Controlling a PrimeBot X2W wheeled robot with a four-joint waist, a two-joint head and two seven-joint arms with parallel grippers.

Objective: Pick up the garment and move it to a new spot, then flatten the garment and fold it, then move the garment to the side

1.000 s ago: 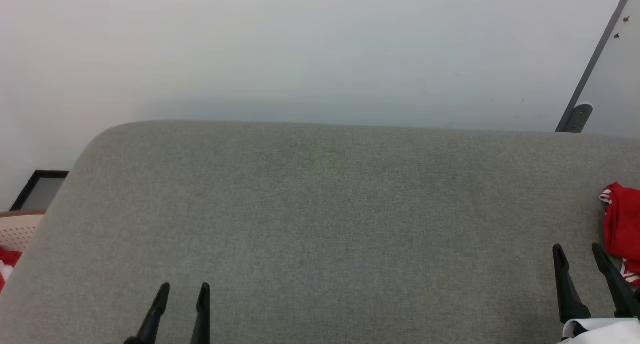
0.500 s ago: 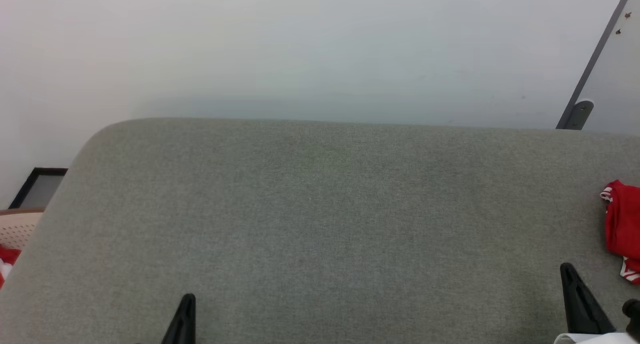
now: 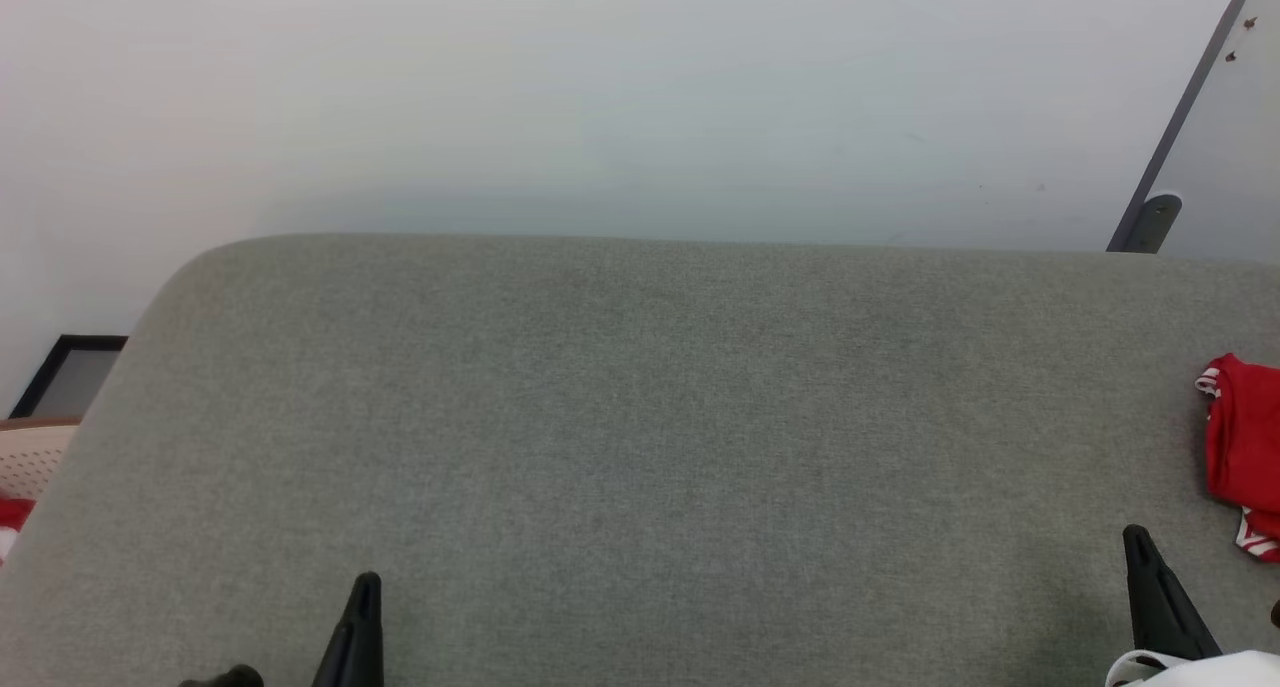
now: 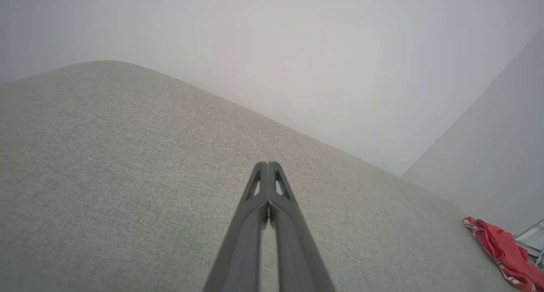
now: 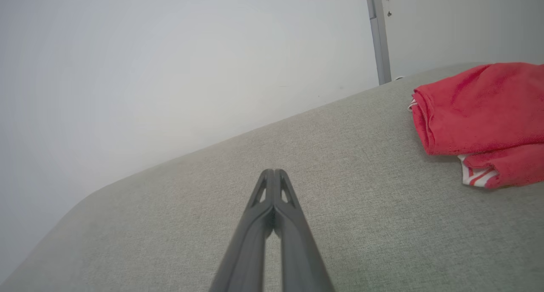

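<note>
At the bottom left of the head view, the left gripper (image 3: 365, 592) is seen with its two dark fingers pressed together into a single point, nothing held between them. Low on the right of the head view, the right gripper (image 3: 1138, 547) is likewise clenched and empty, and a pale forearm cuff (image 3: 1195, 669) is visible just beneath it. Both grippers are pointed up the view, well apart from each other, over a wide grey fabric-covered surface (image 3: 640, 417) with a rounded far-left corner.

The garment (image 3: 1243, 447) is found at the right edge of that surface, cut off by the frame: a bunched red bundle with white-and-red striped trim showing at its upper-left and lower edges. It lies near the right gripper, ahead and to the right of it, but is not touched by it. In the right wrist view a strip of bare grey cloth is seen between the closed fingertips and the red fabric.

Beyond the surface a plain pale wall (image 3: 600, 97) is seen, with a grey panel (image 3: 1235, 157) edged in a darker strip at the upper right. At the far left edge a beige perforated basket (image 3: 30, 457) is partly visible.
</note>
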